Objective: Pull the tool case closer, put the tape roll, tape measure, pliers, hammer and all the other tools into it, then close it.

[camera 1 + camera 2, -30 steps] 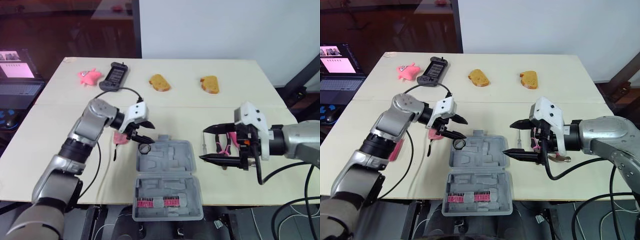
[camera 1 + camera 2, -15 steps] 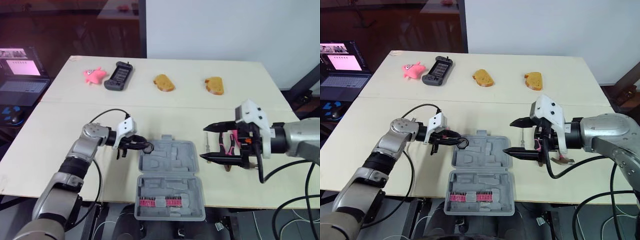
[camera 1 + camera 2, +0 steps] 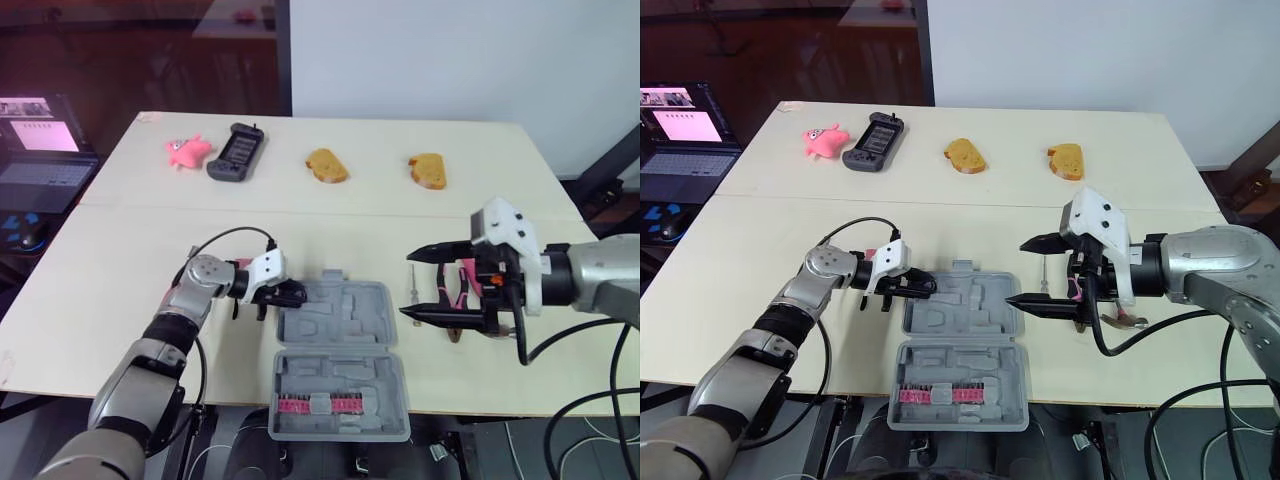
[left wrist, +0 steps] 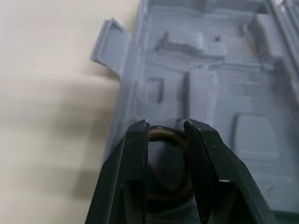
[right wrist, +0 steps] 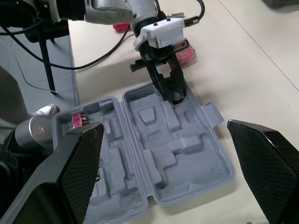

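So the left gripper [image 3: 290, 294] was up in the air a second ago with its fingers open and the tape roll [image 4: 167, 131] already lying in the corner of the tool case [image 3: 340, 322]. Now it's come down low and slid in, and its tips are right at the case's left edge, over the back tray. I'd say the roll is already in the tray, but it isn't let go of yet, since the fingers are still pinched narrow on it. The right gripper [image 3: 1016, 272] hasn't budged. It's hanging wide open just right of the case, above the screwdriver [image 3: 410, 292] and the pink-handled pliers [image 3: 462, 284], so those look next in line. The case sits open at the near edge of the table [image 3: 400, 215] between the two arms. The left wrist view is the one that actually shows the brownish ring squeezed between the two fingers, with the moulded pockets right behind it. The right wrist view gives the opposite side: the left gripper pointing down into the tray, plus a pink thing [image 5: 185, 53] on the table behind it.
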Robot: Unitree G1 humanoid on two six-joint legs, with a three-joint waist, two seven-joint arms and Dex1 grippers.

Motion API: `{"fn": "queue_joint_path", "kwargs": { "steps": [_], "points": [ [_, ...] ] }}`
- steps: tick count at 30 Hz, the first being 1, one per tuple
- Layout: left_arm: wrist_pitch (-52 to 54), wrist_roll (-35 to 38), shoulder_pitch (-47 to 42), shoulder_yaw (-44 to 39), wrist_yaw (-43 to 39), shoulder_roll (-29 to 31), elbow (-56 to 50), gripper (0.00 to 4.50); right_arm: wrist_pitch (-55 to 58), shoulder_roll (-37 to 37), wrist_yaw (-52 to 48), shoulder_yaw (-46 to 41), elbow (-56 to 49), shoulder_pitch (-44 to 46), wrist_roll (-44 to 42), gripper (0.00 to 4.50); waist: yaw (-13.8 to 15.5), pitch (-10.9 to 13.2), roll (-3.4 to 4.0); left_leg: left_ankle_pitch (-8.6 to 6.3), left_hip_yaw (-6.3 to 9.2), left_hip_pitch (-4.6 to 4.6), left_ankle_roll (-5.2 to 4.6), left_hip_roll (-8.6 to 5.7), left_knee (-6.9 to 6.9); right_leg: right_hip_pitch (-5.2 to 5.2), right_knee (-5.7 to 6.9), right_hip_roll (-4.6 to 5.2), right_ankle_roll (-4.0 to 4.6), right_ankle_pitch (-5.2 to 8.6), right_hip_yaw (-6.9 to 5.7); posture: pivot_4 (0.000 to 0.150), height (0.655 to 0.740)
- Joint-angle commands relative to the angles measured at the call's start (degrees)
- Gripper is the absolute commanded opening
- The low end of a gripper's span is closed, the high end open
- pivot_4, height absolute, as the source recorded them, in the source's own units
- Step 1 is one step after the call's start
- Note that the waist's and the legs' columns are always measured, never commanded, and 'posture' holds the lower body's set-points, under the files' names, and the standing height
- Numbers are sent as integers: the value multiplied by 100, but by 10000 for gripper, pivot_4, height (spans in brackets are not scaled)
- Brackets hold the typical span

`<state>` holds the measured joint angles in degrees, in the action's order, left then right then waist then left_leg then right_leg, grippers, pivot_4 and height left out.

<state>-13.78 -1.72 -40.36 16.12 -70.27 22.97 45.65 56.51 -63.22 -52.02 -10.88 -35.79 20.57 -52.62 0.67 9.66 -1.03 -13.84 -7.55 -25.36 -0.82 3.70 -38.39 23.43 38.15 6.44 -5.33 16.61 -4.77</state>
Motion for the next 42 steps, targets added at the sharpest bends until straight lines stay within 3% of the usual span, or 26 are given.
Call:
{"fn": "queue_joint_path", "kwargs": {
  "steps": [1,8,11,13,19,23,28,35,42],
  "points": [
    [0,-242,59,113,63,47,203,12748,6,-157,-11,-223,-88,30,-73,45000,-3,-2,1,0,0,1,0,1,0,-1,0,1,0,0,0,1500,7188],
    [118,5,-18,-51,4,4,-1,12748,-72,-130,-38,-121,53,45,8,45000,-2,-3,2,-1,2,1,-1,2,-1,-1,0,1,0,0,-1,1500,7188],
    [605,552,-189,-437,-146,49,-575,12748,-81,-91,-2,-103,236,-35,100,45000,-4,-2,0,-1,2,-1,-1,2,-1,1,0,1,0,0,-1,1500,7188],
    [1047,887,-207,-690,-334,268,-1118,17698,-177,-91,-46,-175,359,-173,200,45000,-5,1,-5,-1,3,-4,-1,3,-1,3,0,1,0,0,-1,1500,7188],
    [2113,1397,426,-1366,-446,1364,-2566,44320,-926,-42,-399,-572,853,-1061,776,45000,-34,-1,-1,1,-1,-2,2,1,0,1,-1,-2,-1,0,-2,1500,7188],
    [2517,1781,1475,-2431,-271,2418,-3021,44320,-2062,373,-731,-1234,1860,-1921,1351,45000,-120,-1,-1,15,-4,1,25,0,7,1,-4,-8,-1,1,-2,1500,7188],
    [2452,1960,2991,-3663,-9,3057,-3185,44320,-3551,729,-1026,-1727,3316,-2436,2071,45000,-130,-1,-1,5,-4,5,10,4,11,-4,-4,2,-3,1,-4,1500,7188],
    [1782,2167,4924,-5188,23,3089,-2449,44320,-4920,949,-1057,-2004,4849,-2685,2695,45000,-170,-1,3,2,-8,12,11,7,25,1,-8,6,-2,4,-4,1500,7188],
    [1765,2444,5340,-5431,175,2896,-2516,44320,-4760,869,-1307,-1891,5228,-2556,2623,45000,-132,-2,7,-3,-1,29,13,5,26,6,-12,35,21,15,-8,1500,7188]
  ]
}}
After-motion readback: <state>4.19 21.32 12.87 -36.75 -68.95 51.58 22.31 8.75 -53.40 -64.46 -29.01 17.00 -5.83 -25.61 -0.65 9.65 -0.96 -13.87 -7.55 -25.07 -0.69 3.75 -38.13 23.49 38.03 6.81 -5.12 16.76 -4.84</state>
